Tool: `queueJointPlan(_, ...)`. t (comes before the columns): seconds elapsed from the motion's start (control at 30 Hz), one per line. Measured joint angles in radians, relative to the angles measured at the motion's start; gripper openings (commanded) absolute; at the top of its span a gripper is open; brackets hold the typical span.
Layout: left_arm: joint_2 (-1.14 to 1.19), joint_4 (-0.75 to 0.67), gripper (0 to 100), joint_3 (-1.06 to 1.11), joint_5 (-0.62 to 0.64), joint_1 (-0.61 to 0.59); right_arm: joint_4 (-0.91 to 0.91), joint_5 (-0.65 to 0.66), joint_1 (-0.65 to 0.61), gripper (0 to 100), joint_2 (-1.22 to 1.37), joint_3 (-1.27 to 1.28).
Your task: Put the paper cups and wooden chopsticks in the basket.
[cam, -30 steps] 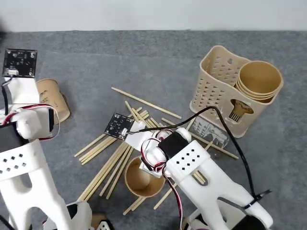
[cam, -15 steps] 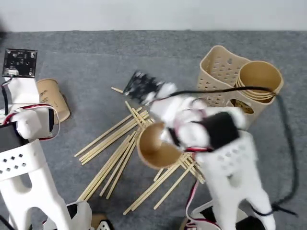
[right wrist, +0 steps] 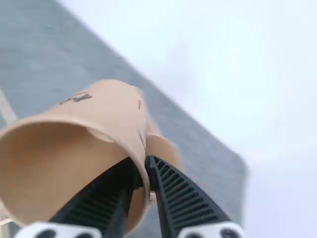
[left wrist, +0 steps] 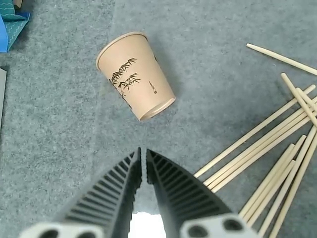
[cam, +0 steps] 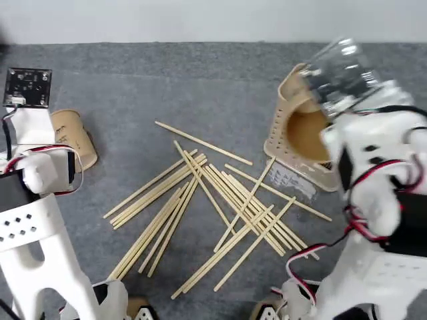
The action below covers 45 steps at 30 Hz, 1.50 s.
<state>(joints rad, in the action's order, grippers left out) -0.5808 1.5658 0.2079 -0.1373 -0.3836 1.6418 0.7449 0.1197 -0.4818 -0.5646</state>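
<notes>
I'm pinching a tan paper cup [right wrist: 74, 139] in my right fingers [right wrist: 151, 168] over the beige perforated basket [cam: 285, 133]; left fingers [left wrist: 136, 163] pressed together. Bamboo-print cup [left wrist: 133, 82] and wooden chopsticks [cam: 220, 193] are lying outside, pending.

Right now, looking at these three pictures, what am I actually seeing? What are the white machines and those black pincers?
Two small white robot arms, the left arm and the right arm, stand at a grey table. One picture looks down from a fixed camera above. The other two come from a camera on each arm's wrist, so the black pincers in them are the grippers. Wooden chopsticks lie scattered on the table, and one paper cup lies on its side near the left arm. The left gripper is shut and holds nothing. The right gripper pinches the rim of a second cup, lifted near the beige basket.
</notes>
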Motion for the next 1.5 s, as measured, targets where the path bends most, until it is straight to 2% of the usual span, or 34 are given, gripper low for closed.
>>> queueJointPlan(0.23,0.000,0.000,1,0.000,0.000,0.000,-0.158,0.015,0.178,0.9,0.000,0.104)
queueJointPlan(0.53,0.000,0.000,1,0.003,0.000,0.000,-0.307,0.058,0.189,0.9,0.002,0.388)
queueJointPlan(0.8,0.000,0.000,1,0.003,0.000,0.000,-0.414,0.058,0.239,0.9,0.002,0.434)
queueJointPlan(1.1,0.000,0.000,1,0.003,0.000,0.000,-0.422,0.055,0.278,0.9,0.121,0.434)
queueJointPlan(1.5,0.000,0.000,1,0.003,0.000,0.000,-0.362,0.055,0.249,1.1,0.103,0.434)
